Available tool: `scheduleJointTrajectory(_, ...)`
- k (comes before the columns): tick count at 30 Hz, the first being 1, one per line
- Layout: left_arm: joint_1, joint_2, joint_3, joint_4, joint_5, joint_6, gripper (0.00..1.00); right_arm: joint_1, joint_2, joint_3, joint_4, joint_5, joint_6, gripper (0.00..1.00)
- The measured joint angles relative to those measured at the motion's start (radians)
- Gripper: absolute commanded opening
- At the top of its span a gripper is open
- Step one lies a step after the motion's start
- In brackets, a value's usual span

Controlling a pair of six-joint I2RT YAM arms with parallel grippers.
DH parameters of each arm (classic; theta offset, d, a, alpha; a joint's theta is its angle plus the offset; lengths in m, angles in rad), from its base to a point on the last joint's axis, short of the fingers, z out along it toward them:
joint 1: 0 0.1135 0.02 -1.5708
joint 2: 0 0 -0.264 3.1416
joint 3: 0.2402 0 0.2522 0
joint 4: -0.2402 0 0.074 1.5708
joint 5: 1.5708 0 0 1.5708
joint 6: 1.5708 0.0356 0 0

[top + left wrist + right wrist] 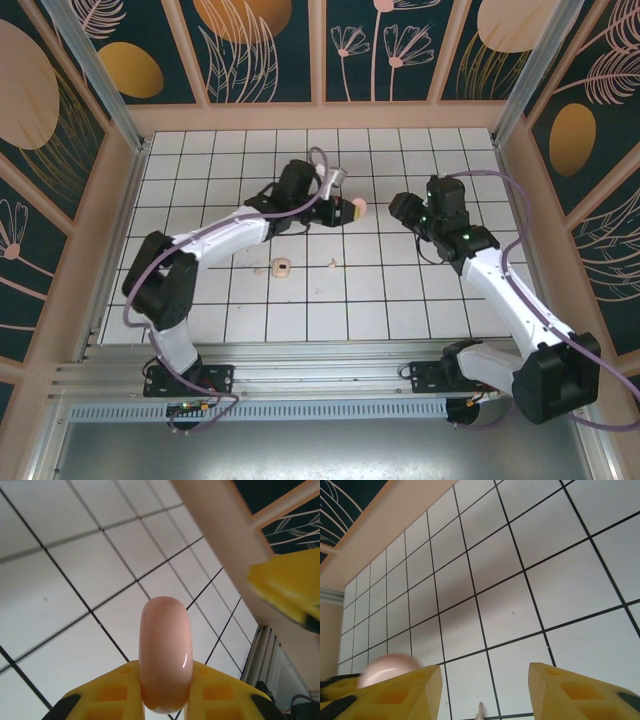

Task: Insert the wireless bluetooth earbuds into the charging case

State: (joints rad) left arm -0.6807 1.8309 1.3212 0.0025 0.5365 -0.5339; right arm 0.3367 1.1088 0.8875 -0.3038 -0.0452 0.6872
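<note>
At the top view's centre, your left pincer [352, 209] is clenched on the glossy pink round case part [359, 208]. The right pincer [398, 208], released, is near it. A tiny pale earbud [332, 264] lies on the tiled table [400, 300], lower left of that free pincer, and the cream dark-centred case half [282, 266] lies farther left.

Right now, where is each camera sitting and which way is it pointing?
Top external: above and behind the arms, looking down at the tiled floor; both arms show.
Left wrist: on the left arm, facing along the left gripper, shut on a pink rounded object.
Right wrist: on the right arm, facing the floor past the open right gripper.
Shared: both wrist views show the pink rounded object.
</note>
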Motion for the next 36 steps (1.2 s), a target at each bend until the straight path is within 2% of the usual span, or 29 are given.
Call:
scheduleJointTrajectory(5, -0.032, 0.156, 0.071, -0.051, -0.015, -0.116, 0.04, -0.006, -0.060, -0.032, -0.015, 0.016, 0.011, 0.50)
scheduleJointTrajectory(14, -0.034, 0.301, 0.150, -0.066, -0.025, -0.257, 0.06, -0.009, -0.140, -0.105, -0.031, 0.019, 0.027, 0.50)
scheduleJointTrajectory(21, -0.056, 0.386, 0.246, -0.066, -0.015, -0.300, 0.08, -0.010, -0.147, -0.129, -0.031, 0.018, 0.029, 0.50)
scheduleJointTrajectory(36, -0.077, 0.419, 0.249, -0.068, -0.014, -0.333, 0.10, -0.010, -0.212, -0.129, -0.045, 0.019, 0.029, 0.49)
